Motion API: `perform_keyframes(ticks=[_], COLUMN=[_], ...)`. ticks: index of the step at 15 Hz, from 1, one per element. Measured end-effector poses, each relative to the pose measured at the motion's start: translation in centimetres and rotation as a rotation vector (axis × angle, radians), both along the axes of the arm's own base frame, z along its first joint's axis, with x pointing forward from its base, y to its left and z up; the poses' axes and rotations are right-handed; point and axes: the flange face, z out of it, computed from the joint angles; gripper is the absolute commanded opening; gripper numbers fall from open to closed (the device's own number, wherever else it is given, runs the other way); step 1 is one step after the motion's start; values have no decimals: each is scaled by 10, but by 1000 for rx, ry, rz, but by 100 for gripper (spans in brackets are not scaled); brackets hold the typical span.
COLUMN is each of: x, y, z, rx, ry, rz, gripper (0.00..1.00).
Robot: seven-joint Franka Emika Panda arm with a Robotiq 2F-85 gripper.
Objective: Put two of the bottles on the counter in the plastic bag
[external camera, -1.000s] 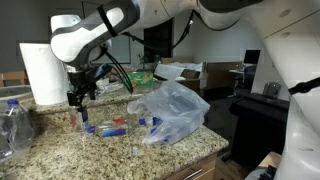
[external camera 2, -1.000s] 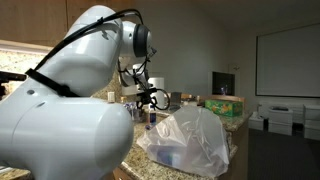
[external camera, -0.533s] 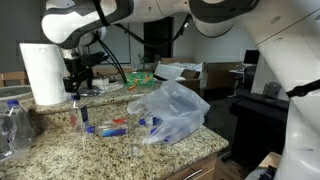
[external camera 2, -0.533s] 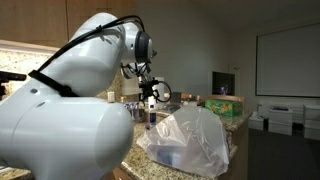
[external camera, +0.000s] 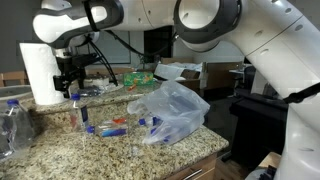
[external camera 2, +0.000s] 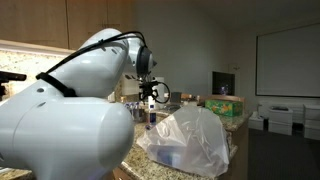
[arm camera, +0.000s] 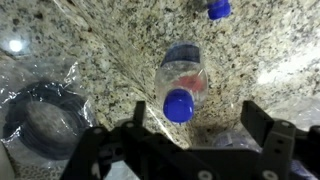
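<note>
The end effector point(arm camera: 197, 120) hangs with its fingers spread apart, gripping nothing. Directly beneath it the upright bottle point(arm camera: 183, 78) stands on the granite surface point(external camera: 60, 150), its long axis vertical and its blue cap pointing up toward the fingers. A second bottle point(external camera: 110, 127) lies on its side between the end effector and the crumpled plastic bag point(external camera: 172, 108). A paper towel roll point(external camera: 42, 72) stands near the end effector, on the side away from the bag.
</note>
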Motion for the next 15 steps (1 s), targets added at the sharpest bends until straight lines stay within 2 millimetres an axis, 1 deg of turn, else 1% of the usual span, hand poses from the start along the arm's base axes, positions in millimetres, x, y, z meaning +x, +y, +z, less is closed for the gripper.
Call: perform_keyframes(ticks=[3, 4, 5, 6, 9, 10, 12, 15], x=[4, 4, 4, 4, 5, 5, 6, 7], y=[4, 4, 5, 6, 6, 7, 7, 7], z=[0, 0, 0, 0, 2, 3, 4, 4], rx=[-1, -2, -3, -5, -9, -8, -4, -3], ry=[7, 11, 16, 21, 34, 36, 37, 46], rz=[-6, -8, -9, -11, -16, -18, -21, -26], gripper=[45, 39, 60, 74, 88, 95, 100, 100])
